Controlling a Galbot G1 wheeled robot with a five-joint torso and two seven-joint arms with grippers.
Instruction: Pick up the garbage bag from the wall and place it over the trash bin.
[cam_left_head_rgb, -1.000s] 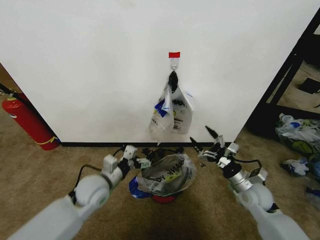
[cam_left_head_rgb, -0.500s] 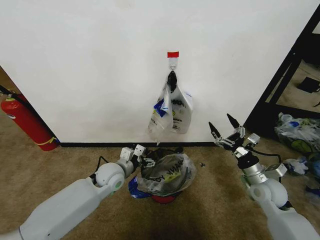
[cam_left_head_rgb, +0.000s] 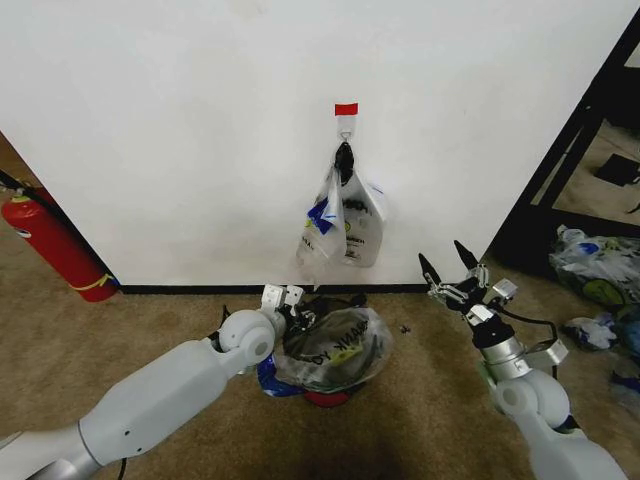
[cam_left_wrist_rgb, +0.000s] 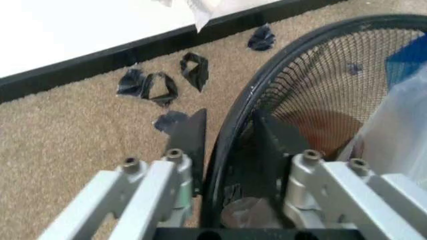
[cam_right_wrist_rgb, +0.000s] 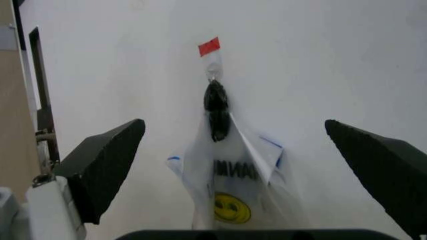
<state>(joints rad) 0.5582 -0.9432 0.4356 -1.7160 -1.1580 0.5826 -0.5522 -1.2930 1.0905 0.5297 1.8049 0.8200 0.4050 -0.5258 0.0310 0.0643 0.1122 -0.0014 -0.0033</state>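
Left tool is closing, straddling the trash bin rim beside the garbage bag. Right tool is wide open, empty, off right, so left's nearer.

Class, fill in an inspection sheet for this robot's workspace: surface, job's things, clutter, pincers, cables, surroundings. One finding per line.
Surface: tan carpet floor, meeting a black baseboard.
Job's things: thin see-through printed garbage bag draped over the round black mesh trash bin; plain white wall with a red-taped hook.
Clutter: bunch of printed bags hanging from the hook at a black knot; dark scraps on the carpet.
Pincers: left pincer closing, straddling the bin's rim; right pincer open, raised beside the bin, facing the wall.
Cables: black cable along the right arm.
Surroundings: red fire extinguisher; stuffed clear bags.
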